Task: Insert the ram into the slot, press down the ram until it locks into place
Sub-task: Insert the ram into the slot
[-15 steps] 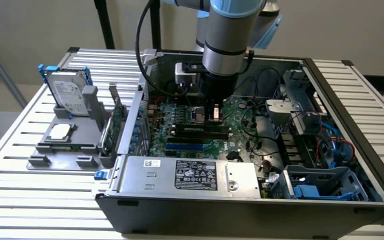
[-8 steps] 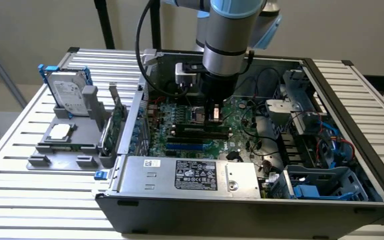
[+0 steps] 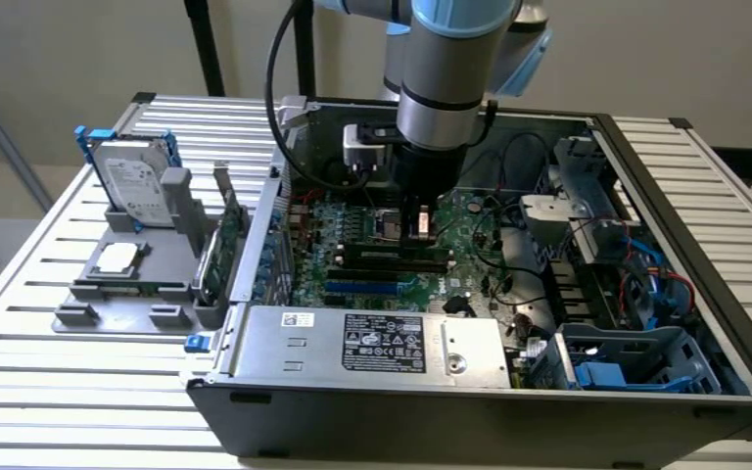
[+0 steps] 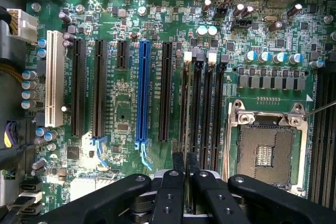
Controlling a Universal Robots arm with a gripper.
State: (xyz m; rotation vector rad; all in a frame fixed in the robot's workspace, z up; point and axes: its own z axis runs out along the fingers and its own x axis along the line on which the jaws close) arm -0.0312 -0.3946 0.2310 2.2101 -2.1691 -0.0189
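One robot arm point(image 3: 448, 59) is shown reaching straight down into an open computer case point(image 3: 689, 245), with its gripper point(image 3: 415, 233) held low over the motherboard point(image 3: 350, 220).

In the exterior view, the wrist is held upright. The ram point(image 3: 383, 255) is seen as a long thin strip lying along the slot just beneath the fingertips, near the blue slot point(image 3: 369, 287). In the wrist view, the gripper point(image 4: 185, 163) is seen from above. Its two black fingers point(image 4: 178, 163) are drawn nearly together, with a narrow gap left between them. They appear to be closed on the ram's thin top edge, in line with the slot point(image 4: 185, 108). That slot is the memory socket nearest the blue slot point(image 4: 142, 93). A bare processor socket point(image 4: 265, 150) is shown beyond the memory sockets. In the exterior view, a hard drive point(image 3: 134, 181) is shown outside the case.
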